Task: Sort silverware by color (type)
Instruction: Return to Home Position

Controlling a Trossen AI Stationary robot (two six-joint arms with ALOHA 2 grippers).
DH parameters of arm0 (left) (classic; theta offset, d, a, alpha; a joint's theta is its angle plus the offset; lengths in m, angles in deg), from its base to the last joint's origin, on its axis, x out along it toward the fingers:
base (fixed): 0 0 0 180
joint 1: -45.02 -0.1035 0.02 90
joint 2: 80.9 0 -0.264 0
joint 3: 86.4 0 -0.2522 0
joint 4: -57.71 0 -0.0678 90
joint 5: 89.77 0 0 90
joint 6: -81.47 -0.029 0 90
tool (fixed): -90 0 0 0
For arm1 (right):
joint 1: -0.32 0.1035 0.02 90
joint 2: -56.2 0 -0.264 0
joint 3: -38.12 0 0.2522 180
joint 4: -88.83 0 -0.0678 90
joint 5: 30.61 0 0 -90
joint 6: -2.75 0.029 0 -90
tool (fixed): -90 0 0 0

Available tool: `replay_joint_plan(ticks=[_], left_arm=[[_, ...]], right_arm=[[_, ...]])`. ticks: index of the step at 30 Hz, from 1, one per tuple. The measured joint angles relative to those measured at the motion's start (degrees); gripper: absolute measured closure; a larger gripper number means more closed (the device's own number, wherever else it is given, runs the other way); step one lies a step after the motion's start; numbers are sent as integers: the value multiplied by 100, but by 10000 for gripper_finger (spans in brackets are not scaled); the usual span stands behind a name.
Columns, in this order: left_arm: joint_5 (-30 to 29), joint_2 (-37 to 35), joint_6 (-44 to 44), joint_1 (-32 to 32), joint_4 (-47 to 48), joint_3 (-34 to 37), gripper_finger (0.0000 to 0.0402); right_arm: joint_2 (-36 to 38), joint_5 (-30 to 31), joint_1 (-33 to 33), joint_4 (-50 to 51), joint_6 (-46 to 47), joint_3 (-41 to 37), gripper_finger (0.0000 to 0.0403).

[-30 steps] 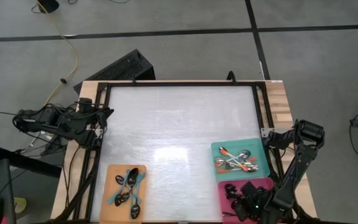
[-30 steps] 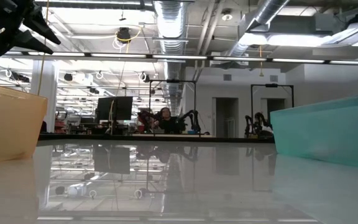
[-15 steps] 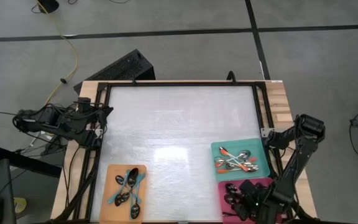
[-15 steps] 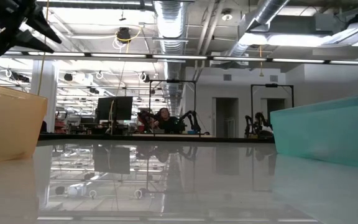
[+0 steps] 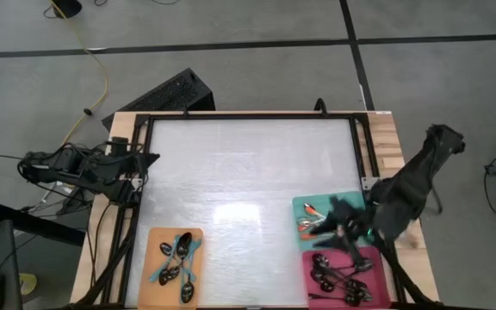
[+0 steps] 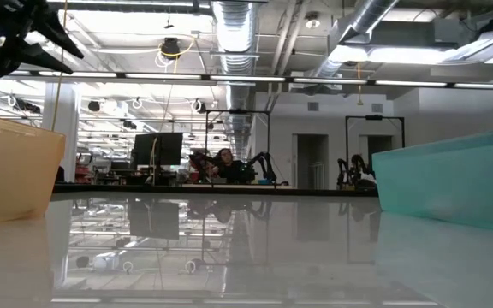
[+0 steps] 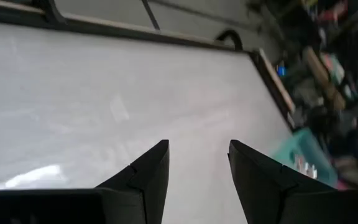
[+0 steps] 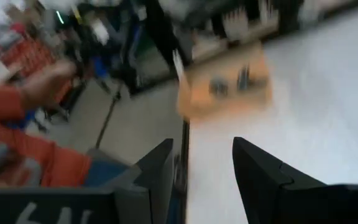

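White and bare across its middle, the surface (image 5: pixel 248 172) carries no loose spoon; every one in sight sits in a tray along one edge. The teal spoons (image 5: pixel 177 258) lie heaped in the orange tray (image 5: pixel 155 241), the orange spoons (image 5: pixel 317 226) in the teal tray (image 5: pixel 300 207), and the black spoons (image 5: pixel 334 280) in the pink tray (image 5: pixel 306 258) beside it.

The right end effector (image 8: pixel 201 155) hangs above the line where the teal and pink trays meet. Its fingers are spread wide with nothing between them. The orange spoons sit under and just beside it, lying roughly across their tray. The black spoons sit just past it on the pink side, at mixed angles. Its wrist camera looks across the surface toward the far orange tray, so it points away from its own arm's base.

The left end effector (image 7: pixel 197 149) waits at the opposite edge, well apart from all three trays, fingers likewise apart and empty.

With nothing held and nothing left to pick, the coming move looks like a retreat. What matters is that the right arm, the nearer one, lifts clear of the tray walls below it.
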Motion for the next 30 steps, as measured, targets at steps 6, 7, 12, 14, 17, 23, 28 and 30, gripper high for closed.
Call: replay_joint_plan(ticks=[6,7,12,14,17,23,28,30], left_arm=[[215,0,381,2,-9,0,251],[95,-2,365,2,-13,0,251],[-335,-2,-1234,0,-532,0,251],[-417,-4,-1693,2,-925,0,251],[-684,-12,-2396,2,-1341,0,251],[-1236,-216,-2513,24,-1389,211,251],[-1133,-881,-2493,143,-1672,705,251],[-1034,-1223,-2527,204,-1794,932,251]], right_arm=[[878,174,-557,-268,-2262,-4,232],[1032,214,-710,-349,-2486,-4,232],[1663,-277,-1618,-384,-3333,0,232],[1819,-736,-1990,-380,-3498,-1,232],[1963,-1445,-2578,-480,-3668,-61,232],[2343,-2488,-3874,-928,-3472,-956,232],[2657,-3964,-4933,-2006,-2809,-1997,232],[2798,-4497,-5285,-2447,-2493,-2367,232]])
